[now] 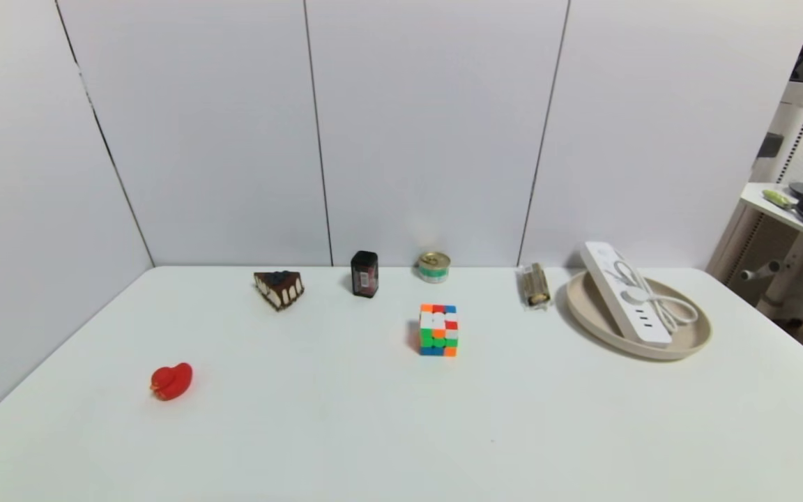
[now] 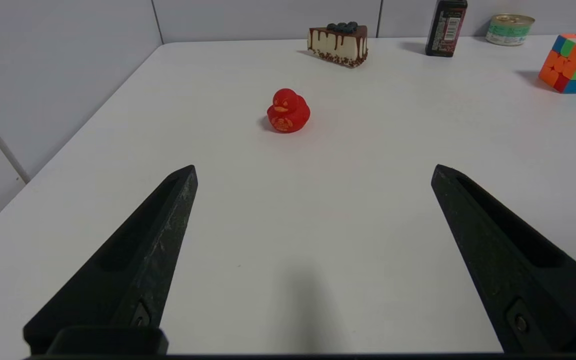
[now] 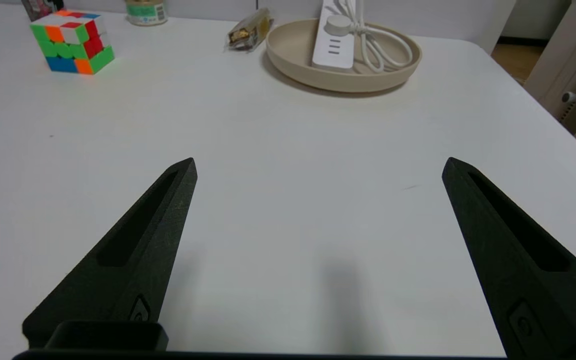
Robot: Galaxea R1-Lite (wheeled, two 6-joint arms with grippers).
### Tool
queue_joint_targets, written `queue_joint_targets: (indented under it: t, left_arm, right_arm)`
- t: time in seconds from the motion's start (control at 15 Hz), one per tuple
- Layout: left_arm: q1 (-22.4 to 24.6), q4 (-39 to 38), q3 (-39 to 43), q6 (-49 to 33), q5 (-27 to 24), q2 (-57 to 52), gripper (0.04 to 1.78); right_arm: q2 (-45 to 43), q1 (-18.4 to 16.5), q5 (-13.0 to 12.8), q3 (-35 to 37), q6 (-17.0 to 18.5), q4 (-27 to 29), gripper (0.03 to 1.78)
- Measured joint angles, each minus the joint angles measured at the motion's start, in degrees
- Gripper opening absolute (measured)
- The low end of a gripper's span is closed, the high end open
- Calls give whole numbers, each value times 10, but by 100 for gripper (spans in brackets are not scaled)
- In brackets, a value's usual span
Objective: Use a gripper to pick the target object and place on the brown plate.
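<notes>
The white power strip (image 1: 621,289) lies on the beige-tan plate (image 1: 687,341) at the table's back right, its far end propped on the plate's rim, its coiled cord (image 1: 659,296) beside it. Both show in the right wrist view, the strip (image 3: 334,37) and the plate (image 3: 293,55). Neither arm shows in the head view. My right gripper (image 3: 318,167) is open and empty, low over bare table well short of the plate. My left gripper (image 2: 313,172) is open and empty over the table's front left, short of the red duck.
A puzzle cube (image 1: 438,329) sits mid-table. A cake slice (image 1: 279,287), a dark box (image 1: 364,273), a small tin (image 1: 434,266) and a wrapped snack (image 1: 534,286) line the back. A red duck (image 1: 171,381) sits front left. A side table (image 1: 802,216) stands right.
</notes>
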Motion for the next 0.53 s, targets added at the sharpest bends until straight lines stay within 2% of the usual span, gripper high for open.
queue_joint_targets:
  t: [0.2, 0.53]
  left_arm:
    - [0, 0, 0, 0, 0, 0, 169]
    - [0, 0, 0, 0, 0, 0, 169]
  right_arm:
    - [-28, 2, -3, 2, 20, -1, 169]
    - [-37, 2, -4, 2, 21, -1, 169]
